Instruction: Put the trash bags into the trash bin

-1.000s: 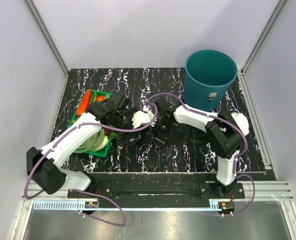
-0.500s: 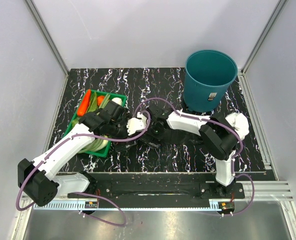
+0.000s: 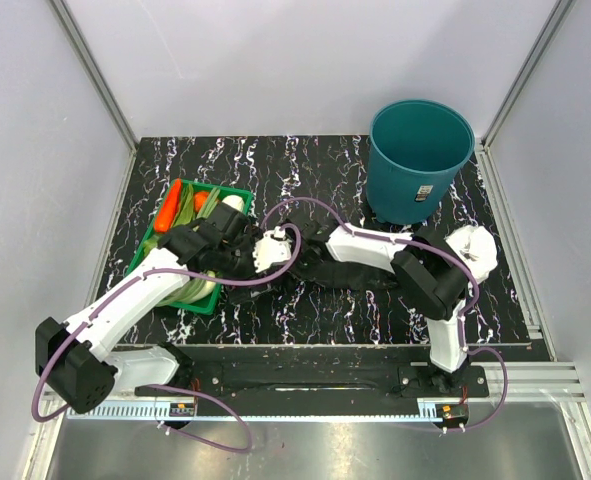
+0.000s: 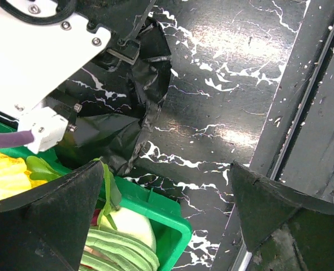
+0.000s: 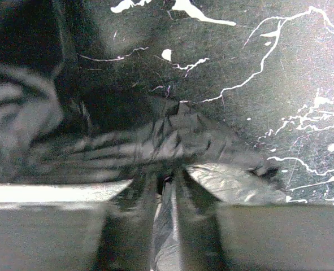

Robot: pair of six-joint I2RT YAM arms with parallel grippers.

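A black trash bag (image 5: 172,141) lies crumpled on the dark marbled table, and it also shows in the left wrist view (image 4: 147,73). My right gripper (image 5: 167,189) sits low over it, jaws nearly together with a fold of the film pinched between them. From above, the right gripper (image 3: 300,264) is at mid-table, and the bag is hard to tell from the black surface. My left gripper (image 4: 167,226) stands wide open and empty over the tray's corner, beside the right wrist (image 4: 37,51). The teal trash bin (image 3: 420,160) stands upright at the back right, apart from both grippers.
A green tray (image 3: 215,186) of vegetables, with a carrot (image 3: 168,207) among them, sits at the left under my left arm; its corner rim (image 4: 175,217) shows between the left fingers. A metal rail (image 4: 302,113) runs along the table's near edge.
The right arm has reached further left and down, and its jaws have closed on the bag film. The left gripper moved only a little and stayed open.
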